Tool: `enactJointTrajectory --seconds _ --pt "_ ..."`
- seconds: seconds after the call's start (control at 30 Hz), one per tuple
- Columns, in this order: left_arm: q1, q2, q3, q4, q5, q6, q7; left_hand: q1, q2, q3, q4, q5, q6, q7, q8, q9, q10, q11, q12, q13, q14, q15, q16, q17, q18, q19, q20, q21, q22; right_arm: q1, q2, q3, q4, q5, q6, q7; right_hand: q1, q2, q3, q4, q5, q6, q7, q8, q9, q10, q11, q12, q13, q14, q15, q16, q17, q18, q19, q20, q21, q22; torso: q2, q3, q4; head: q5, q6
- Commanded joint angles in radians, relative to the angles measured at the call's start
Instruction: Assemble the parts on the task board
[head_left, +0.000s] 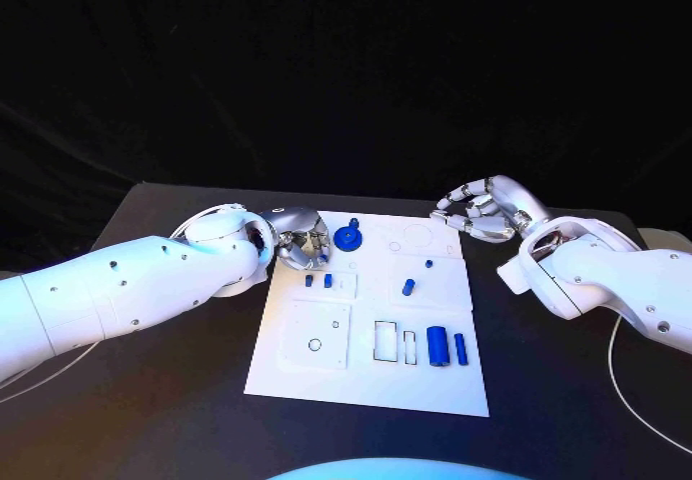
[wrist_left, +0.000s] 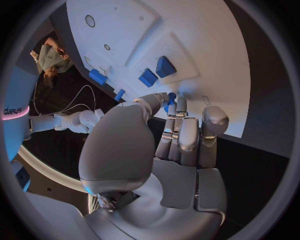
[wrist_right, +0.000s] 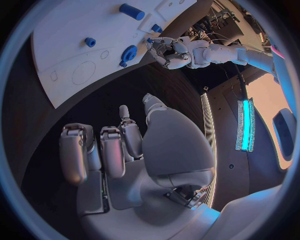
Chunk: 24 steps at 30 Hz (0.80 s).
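Left hand (head_left: 299, 247) sits at the far-left edge of the task board (head_left: 433, 385), fingers curled in; the left wrist view shows a small blue part (wrist_left: 170, 101) right at its fingertips (wrist_left: 181, 106), looks pinched between thumb and finger, though contact is partly hidden. Just beyond that hand, a blue round knob-like part (head_left: 352, 237) on the board, and just beside its fingers two small blue blocks (head_left: 320, 281) seated in the raised plate. Right hand (head_left: 485, 210) hovers off the board's far-right corner over the black surface (head_left: 144, 420), fingers loosely curled, holding nothing, apart from every part. Two blue cylinders (head_left: 446, 348) stand well away from both hands on the near side, a small blue peg (head_left: 408, 288) between them and the right hand. Judgement: parts look like rigid plastic, light, smooth, likely slippery in metal fingers; small ones need a fingertip pinch across the sides, the cylinders a pinch around mid-body. Risk: a peg slipping out or tilting at its slot.
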Motion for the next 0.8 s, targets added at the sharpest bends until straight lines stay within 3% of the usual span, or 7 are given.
enactJointTrajectory --seconds 0.03,0.53,0.8 --pt "0.0 0.006 -0.002 -0.004 -0.001 0.029 -0.003 0.01 0.005 0.003 -0.003 -0.004 0.007 -0.001 -0.007 0.0 0.007 -0.002 -0.004 0.0 0.001 -0.001 0.0 -0.001 -0.01 0.006 0.0 0.002 -0.002 -0.001 0.001 0.0 0.0 -0.005 0.009 0.006 -0.004 0.003 0.002 -0.004 0.005 -0.002 -0.002 0.004 0.0 -0.002 -0.001 -0.001 0.045 0.076 -0.008 -0.005 0.13 0.008 0.041 -0.01 -0.001 0.185 0.0 -0.0001 -0.0008 0.001 -0.001" --pt "-0.002 0.015 -0.008 -0.013 -0.005 0.045 -0.01 0.007 0.003 0.0 -0.001 -0.006 0.001 0.002 -0.014 -0.002 0.004 0.001 -0.012 -0.001 -0.003 0.002 -0.002 -0.007 -0.009 0.002 0.0 -0.003 -0.008 -0.001 0.001 0.0 0.0 -0.005 0.01 0.006 -0.004 0.003 0.002 -0.004 0.005 -0.002 -0.002 0.004 0.0 -0.002 -0.001 -0.001 0.045 0.076 -0.008 -0.005 0.13 0.008 0.041 -0.01 -0.001 0.185 -0.001 0.0003 0.0002 -0.001 -0.001" --pt "-0.002 0.011 -0.009 -0.011 -0.004 0.036 -0.015 -0.007 -0.019 -0.011 0.01 -0.004 -0.077 0.021 -0.075 -0.025 -0.008 0.016 -0.045 -0.003 -0.018 0.014 -0.007 -0.028 -0.004 -0.017 0.008 -0.023 -0.036 -0.001 0.0 0.0 -0.002 -0.005 0.01 0.006 -0.004 0.003 0.002 -0.004 0.005 -0.002 -0.002 0.004 0.0 -0.002 -0.001 -0.001 0.045 0.076 -0.008 -0.005 0.13 0.008 0.041 -0.01 -0.001 0.185 -0.001 -0.0008 0.0005 -0.003 -0.001"
